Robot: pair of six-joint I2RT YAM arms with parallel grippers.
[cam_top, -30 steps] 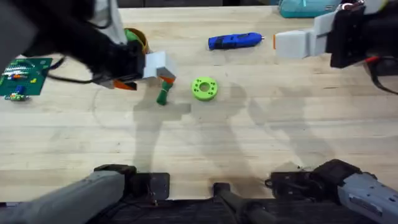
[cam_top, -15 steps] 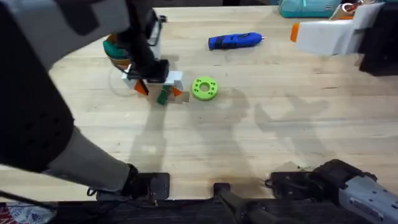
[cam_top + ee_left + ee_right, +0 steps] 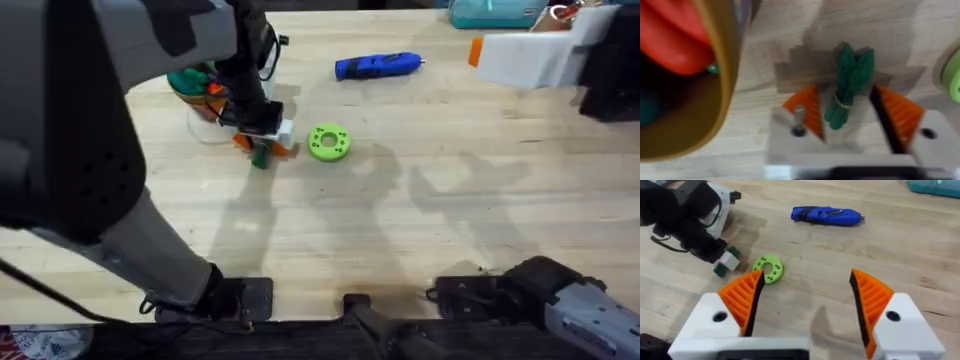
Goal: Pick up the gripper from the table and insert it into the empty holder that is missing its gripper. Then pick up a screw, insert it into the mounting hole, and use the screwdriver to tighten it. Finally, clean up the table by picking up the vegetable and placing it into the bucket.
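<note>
Left gripper [image 3: 846, 111] is down at the table on the far left side, my fingers spread with the vegetable [image 3: 847, 85] lying between the two orange ribbed pads [image 3: 807, 107]. The pads sit just beside the vegetable on either side; I cannot tell whether either one touches it. No grasp made: the vegetable rests on the wood, its tied stalk end nearest my palm.

Overhead check: left gripper [image 3: 262, 140] straddles the dark green vegetable [image 3: 260, 157], which pokes out toward the near side. Just to the left and slightly farther away stands the bucket [image 3: 196, 88], orange, with green and red toy pieces showing above its rim. From my left wrist the bucket wall [image 3: 720, 90] is close beside the gripper, with a red piece inside.

Lime-green disc [image 3: 328, 141] with holes lies on the table just right of my left gripper, apart from the vegetable. Screwdriver [image 3: 378, 66], bright blue, lies on its side farther back and to the right, silver tip pointing right, well apart from both grippers.

Right gripper [image 3: 807, 300] is raised over the far right of the table, fingers wide apart, nothing between them. From my right wrist I see the screwdriver [image 3: 826, 215] and the disc [image 3: 769, 269] on the wood below.

Table [image 3: 420, 230] is pale wood.
</note>
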